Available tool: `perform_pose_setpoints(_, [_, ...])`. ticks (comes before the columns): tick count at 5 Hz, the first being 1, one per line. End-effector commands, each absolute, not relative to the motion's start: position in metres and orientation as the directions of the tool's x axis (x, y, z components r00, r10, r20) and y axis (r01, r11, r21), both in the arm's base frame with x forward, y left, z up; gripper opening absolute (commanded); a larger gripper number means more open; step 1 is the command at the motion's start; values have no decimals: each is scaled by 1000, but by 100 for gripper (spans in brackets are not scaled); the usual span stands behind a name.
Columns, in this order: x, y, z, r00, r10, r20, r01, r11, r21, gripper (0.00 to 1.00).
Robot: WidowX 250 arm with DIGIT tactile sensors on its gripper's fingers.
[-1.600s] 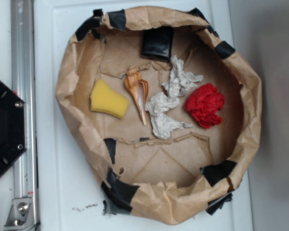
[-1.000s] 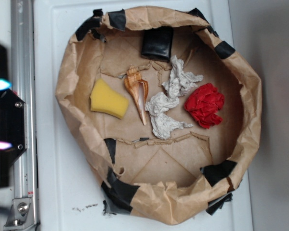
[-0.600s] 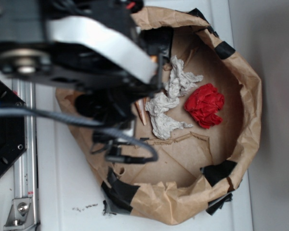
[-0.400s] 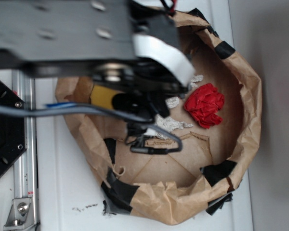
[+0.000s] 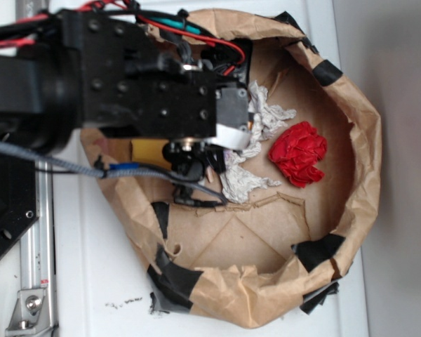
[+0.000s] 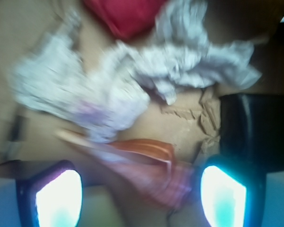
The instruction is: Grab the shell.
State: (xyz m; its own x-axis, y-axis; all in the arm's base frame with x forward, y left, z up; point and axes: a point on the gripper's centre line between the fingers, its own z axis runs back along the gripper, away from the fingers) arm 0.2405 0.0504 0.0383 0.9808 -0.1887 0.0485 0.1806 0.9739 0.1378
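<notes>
Brown paper lines the floor of a crumpled paper basin (image 5: 368,147) patched with black tape, set on a white table (image 5: 91,267). On that floor lies the shell (image 6: 149,163), orange-tan and striped; the wrist view shows it blurred, stretched between the two glowing fingertips (image 6: 59,198) of the gripper (image 6: 141,196), which stand wide apart on either side of it without touching it. From the exterior view the arm's black body covers nearly all of the shell, leaving only its pointed tail (image 5: 209,173) peeping out below. Just beyond the shell sit the off-white paper wads (image 6: 99,85), partly hidden in the exterior view too. Past them lies a red crumpled wad (image 5: 298,153), cut off at the wrist view's top edge. A yellow sponge (image 5: 149,149) shows only as a sliver beside the shell, under the arm.
</notes>
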Motion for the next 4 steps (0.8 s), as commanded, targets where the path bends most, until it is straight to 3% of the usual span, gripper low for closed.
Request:
perform_pose_setpoints(1, [229, 54, 22, 966, -247, 81, 237, 964, 117, 100])
perform_pose_setpoints(2, [228, 51, 17, 967, -249, 61, 241, 964, 113, 0])
perform_pose_setpoints(3, [235, 46, 48, 973, -203, 111, 192, 976, 108, 0])
perform_pose_setpoints(4, [246, 21, 98, 980, -32, 196, 12, 995, 103, 0])
